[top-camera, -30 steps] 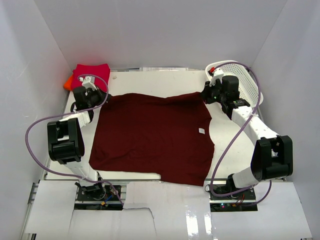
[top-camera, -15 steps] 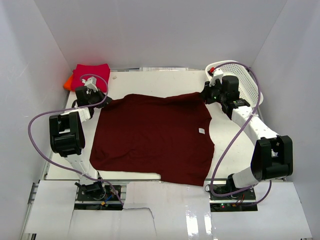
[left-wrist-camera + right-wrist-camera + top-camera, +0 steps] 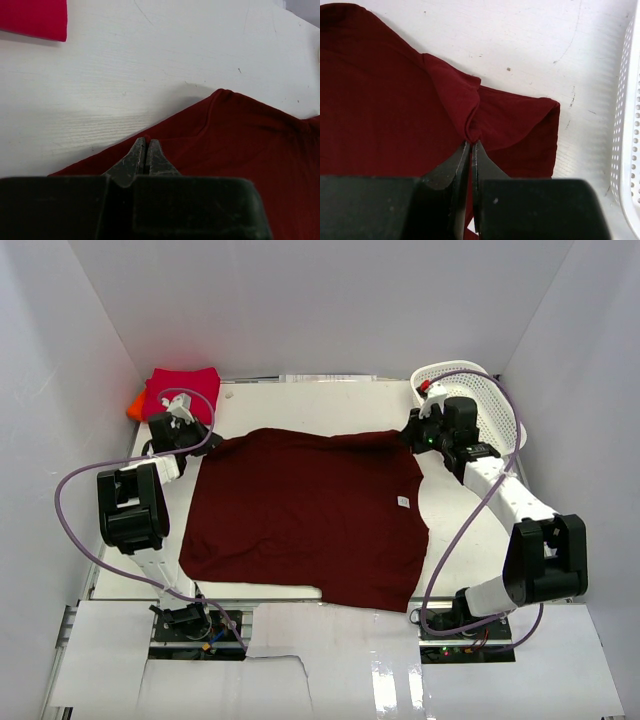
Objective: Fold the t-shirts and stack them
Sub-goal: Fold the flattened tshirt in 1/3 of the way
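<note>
Here we see right jaws clamped on the maroon t-shirt (image 3: pixel 300 510); left jaws together at its edge.

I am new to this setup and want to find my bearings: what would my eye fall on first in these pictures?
First comes the large maroon t-shirt, spread flat over the middle of the table. Next are the left gripper and the right gripper, each shut on one of its far corners. Behind them a folded crimson t-shirt lies at the far left corner, and a white mesh basket stands at the far right.
</note>
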Controlling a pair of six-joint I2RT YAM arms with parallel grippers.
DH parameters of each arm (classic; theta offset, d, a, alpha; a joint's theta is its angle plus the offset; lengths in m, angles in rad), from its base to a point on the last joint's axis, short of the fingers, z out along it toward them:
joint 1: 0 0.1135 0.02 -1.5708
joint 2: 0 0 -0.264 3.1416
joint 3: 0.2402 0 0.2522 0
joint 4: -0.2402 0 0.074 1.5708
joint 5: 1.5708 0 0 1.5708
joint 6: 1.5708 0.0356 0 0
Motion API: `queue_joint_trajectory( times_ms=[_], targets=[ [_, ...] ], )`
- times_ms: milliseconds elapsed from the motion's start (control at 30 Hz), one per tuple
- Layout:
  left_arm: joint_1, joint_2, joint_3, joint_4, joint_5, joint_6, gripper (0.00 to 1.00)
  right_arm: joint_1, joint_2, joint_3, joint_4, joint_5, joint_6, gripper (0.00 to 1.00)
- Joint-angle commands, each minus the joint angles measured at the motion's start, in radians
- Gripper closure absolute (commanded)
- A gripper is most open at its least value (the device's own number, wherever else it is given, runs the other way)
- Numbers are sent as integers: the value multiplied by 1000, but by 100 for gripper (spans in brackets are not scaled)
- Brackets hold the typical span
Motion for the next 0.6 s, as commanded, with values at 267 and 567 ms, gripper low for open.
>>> queue_joint_trajectory(
  times_ms=[267,567],
  targets=[
    [12,-122,-46,61,-65,8,100,18,-134,-41,1,72,-6,92],
    [15,-178,-81,68,-115,-7,100,24,-219,-104,0,101,2,92]
  ],
)
